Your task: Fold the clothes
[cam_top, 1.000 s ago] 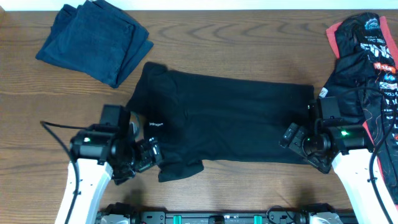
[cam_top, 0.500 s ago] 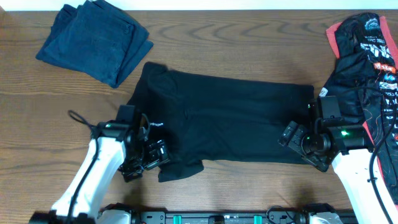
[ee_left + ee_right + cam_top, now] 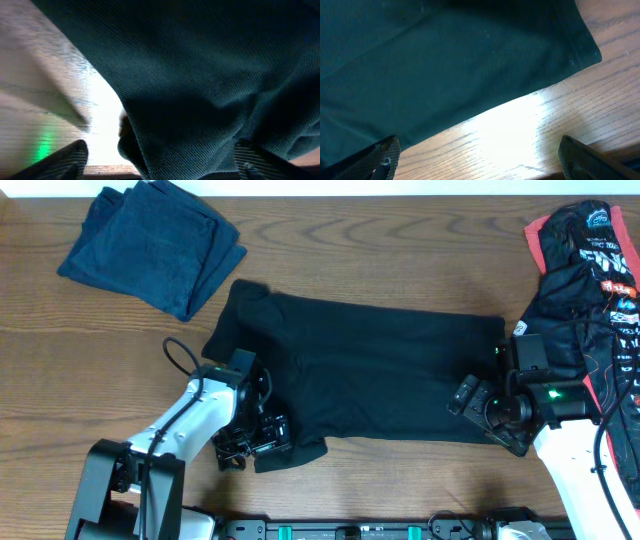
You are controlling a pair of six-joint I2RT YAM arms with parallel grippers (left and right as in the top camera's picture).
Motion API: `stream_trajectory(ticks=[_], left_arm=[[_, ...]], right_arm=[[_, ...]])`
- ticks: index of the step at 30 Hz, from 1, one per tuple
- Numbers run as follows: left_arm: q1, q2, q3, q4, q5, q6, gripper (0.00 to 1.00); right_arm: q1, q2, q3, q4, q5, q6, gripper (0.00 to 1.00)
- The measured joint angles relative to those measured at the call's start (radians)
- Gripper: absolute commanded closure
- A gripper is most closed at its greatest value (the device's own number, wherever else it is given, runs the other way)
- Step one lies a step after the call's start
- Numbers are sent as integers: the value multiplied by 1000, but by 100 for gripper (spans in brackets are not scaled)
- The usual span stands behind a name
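Observation:
A black T-shirt (image 3: 360, 370) lies spread flat in the middle of the wooden table (image 3: 380, 250). My left gripper (image 3: 262, 437) is open at the shirt's near-left corner, where the sleeve bunches up. In the left wrist view the dark cloth (image 3: 215, 75) fills the space between the open fingers (image 3: 160, 165). My right gripper (image 3: 480, 408) is open at the shirt's near-right hem. In the right wrist view the hem (image 3: 445, 75) lies just ahead of the open fingers (image 3: 480, 162), with bare wood between them.
A folded dark blue garment (image 3: 150, 245) lies at the back left. A black and red printed jersey (image 3: 590, 290) is heaped at the right edge, beside my right arm.
My left arm has moved down and slightly right, bringing its gripper onto the shirt's near-left corner. The right arm and the shirt have not moved.

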Motion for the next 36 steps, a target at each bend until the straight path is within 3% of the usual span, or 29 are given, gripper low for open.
stream_trajectory(ticks=[6, 9, 15, 25, 36], left_arm=[[-5, 0, -33, 18, 3, -2, 28], [-5, 0, -59, 34, 6, -6, 46], [-5, 0, -71, 41, 10, -9, 68], [-5, 0, -72, 49, 13, -5, 70], [-5, 0, -72, 50, 13, -5, 70]], right_arm=[[0, 0, 0, -4, 0, 0, 1], [0, 0, 0, -5, 0, 0, 1], [-3, 0, 0, -8, 6, 12, 2], [-190, 0, -15, -26, 18, 60, 1], [-297, 0, -220, 115, 21, 95, 1]])
